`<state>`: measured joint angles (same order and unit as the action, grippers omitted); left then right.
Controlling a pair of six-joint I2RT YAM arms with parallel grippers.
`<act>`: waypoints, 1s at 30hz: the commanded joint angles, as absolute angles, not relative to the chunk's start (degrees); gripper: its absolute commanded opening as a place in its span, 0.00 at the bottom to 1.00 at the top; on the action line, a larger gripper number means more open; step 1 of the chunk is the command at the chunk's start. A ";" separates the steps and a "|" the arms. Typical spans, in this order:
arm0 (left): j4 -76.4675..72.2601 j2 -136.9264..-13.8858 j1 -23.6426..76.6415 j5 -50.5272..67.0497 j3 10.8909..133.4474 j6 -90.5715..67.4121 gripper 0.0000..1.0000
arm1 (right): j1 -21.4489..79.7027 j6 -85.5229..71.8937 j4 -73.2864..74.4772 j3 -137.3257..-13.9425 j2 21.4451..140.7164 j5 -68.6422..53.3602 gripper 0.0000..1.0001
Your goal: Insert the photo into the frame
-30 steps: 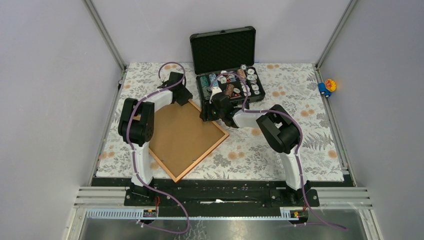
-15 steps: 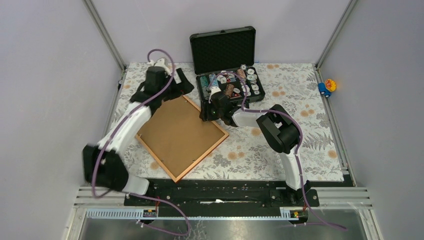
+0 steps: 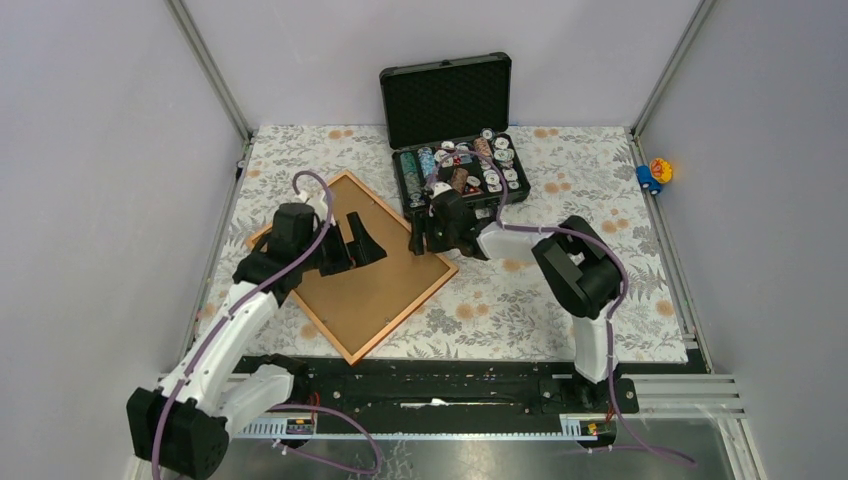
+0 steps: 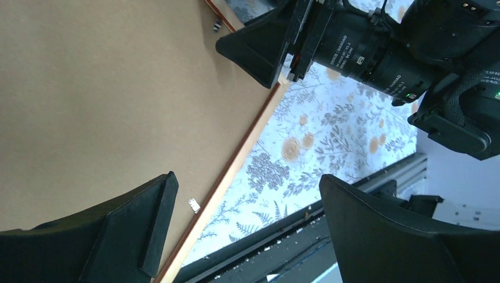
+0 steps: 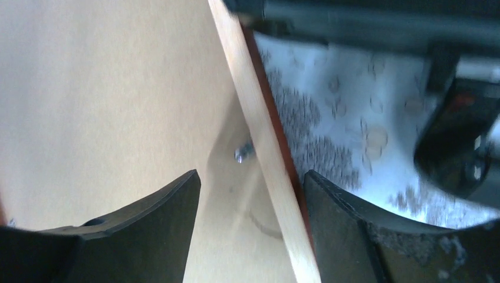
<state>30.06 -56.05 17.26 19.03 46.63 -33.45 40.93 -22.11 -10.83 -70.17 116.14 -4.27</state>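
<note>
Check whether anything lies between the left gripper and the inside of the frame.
Yes. The brown backing board fills the frame, so the open left gripper above it faces board, not an empty opening. The photo shows in no view. The right gripper straddles the frame's far right edge, jaws apart.

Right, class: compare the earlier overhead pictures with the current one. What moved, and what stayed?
The left tool swung from the far corner of the frame back over the brown backing board, jaws wide open, holding nothing. The right tool stayed straddling the frame edge beside the chip case. Frame and case did not move.
</note>
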 commanded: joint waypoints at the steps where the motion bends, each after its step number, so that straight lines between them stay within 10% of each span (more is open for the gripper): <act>1: 27.59 -51.55 18.01 25.32 43.19 -35.58 0.99 | 40.63 -26.07 -5.37 -64.72 107.42 -8.12 0.74; 30: 24.08 -59.05 22.93 18.88 42.88 -34.81 0.99 | 41.47 -24.32 15.29 -66.71 102.32 2.26 0.69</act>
<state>22.35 -59.64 22.76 20.93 39.94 -37.41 40.82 -25.19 14.17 -62.94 100.79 0.47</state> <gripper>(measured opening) 0.988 0.684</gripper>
